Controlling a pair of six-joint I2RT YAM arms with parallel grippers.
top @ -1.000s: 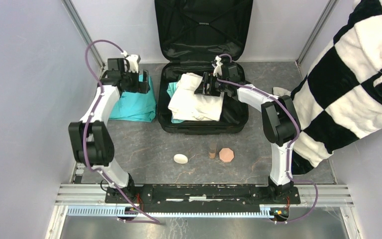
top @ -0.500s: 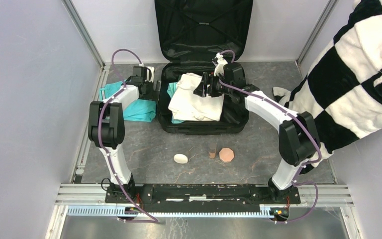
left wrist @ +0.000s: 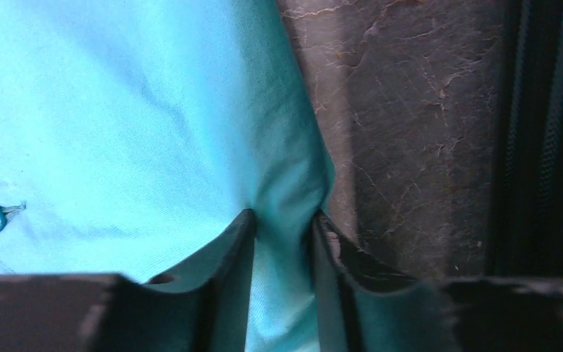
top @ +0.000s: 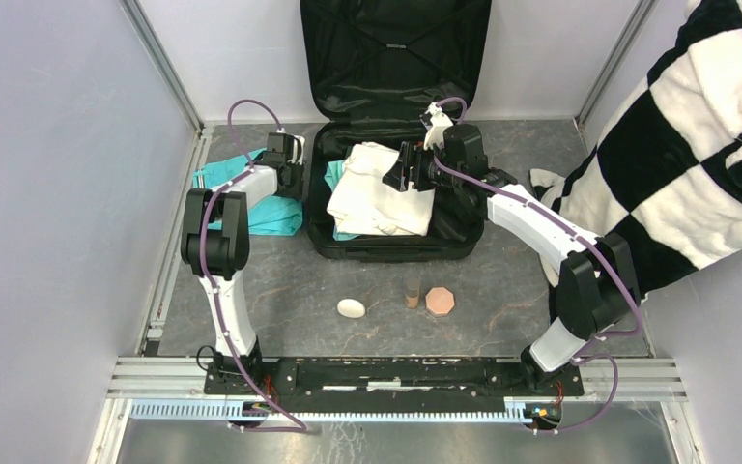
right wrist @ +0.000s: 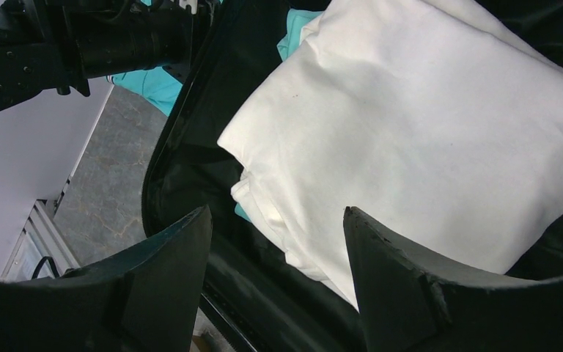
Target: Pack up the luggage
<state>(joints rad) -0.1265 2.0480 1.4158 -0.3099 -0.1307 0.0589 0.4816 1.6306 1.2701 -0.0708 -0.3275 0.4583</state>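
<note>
The luggage [top: 396, 253] lies open at the back of the table, its lid [top: 394, 53] propped against the wall. A folded white garment [top: 377, 193] rests inside on a teal cloth [top: 334, 174]. Left of the case a teal garment [top: 266, 215] lies on the table. My left gripper [top: 293, 179] is down on its right edge. In the left wrist view the fingers [left wrist: 284, 216] are closing on a fold of the teal garment [left wrist: 117, 110] beside the luggage wall [left wrist: 550, 132]. My right gripper [top: 398, 171] hovers open over the white garment [right wrist: 425, 125], its fingers [right wrist: 277, 213] holding nothing.
On the table in front of the case lie a white oval object [top: 351, 307], a small brown cylinder [top: 412, 293] and a pink octagonal piece [top: 440, 301]. A large black-and-white checkered cloth [top: 696, 145] fills the right side. The left arm [right wrist: 81, 37] shows in the right wrist view.
My left arm swung in toward the case and lowered onto the teal garment's edge, and its fingers are closing on a fold. My right gripper rose and stayed open.
</note>
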